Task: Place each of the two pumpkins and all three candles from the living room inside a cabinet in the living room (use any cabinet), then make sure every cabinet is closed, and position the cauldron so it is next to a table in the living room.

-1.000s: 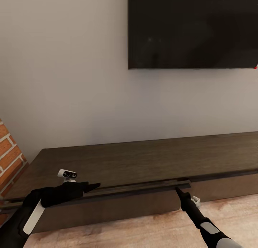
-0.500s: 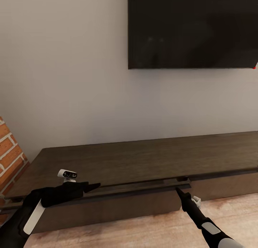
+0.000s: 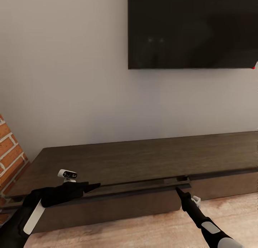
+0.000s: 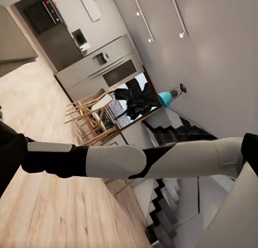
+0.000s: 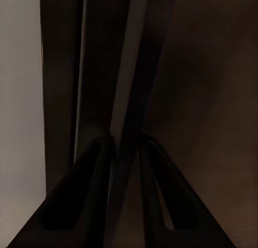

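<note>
Though left gripper (image 3: 96, 185) jaws unreadable, right gripper (image 5: 126, 146) jaws pinching the cabinet (image 3: 143, 162) drawer edge.

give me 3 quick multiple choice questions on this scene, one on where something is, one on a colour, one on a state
1. Where is the dark screen?
A. lying on the cabinet top
B. mounted on the wall above the cabinet
C. on the floor

2. What colour is the cabinet?
A. white
B. red
C. dark brown

3. What state is the cabinet's left drawer in?
A. slightly pulled out
B. fully removed
C. flush shut

Answers:
1. B, the screen hangs on the pale wall, well above the cabinet.
2. C, its flat top and fronts are dark brown wood.
3. A, the left drawer front stands forward of the neighbouring front, with a gap along its top edge where the right end effector sits; the left end effector is at that edge too.
</note>
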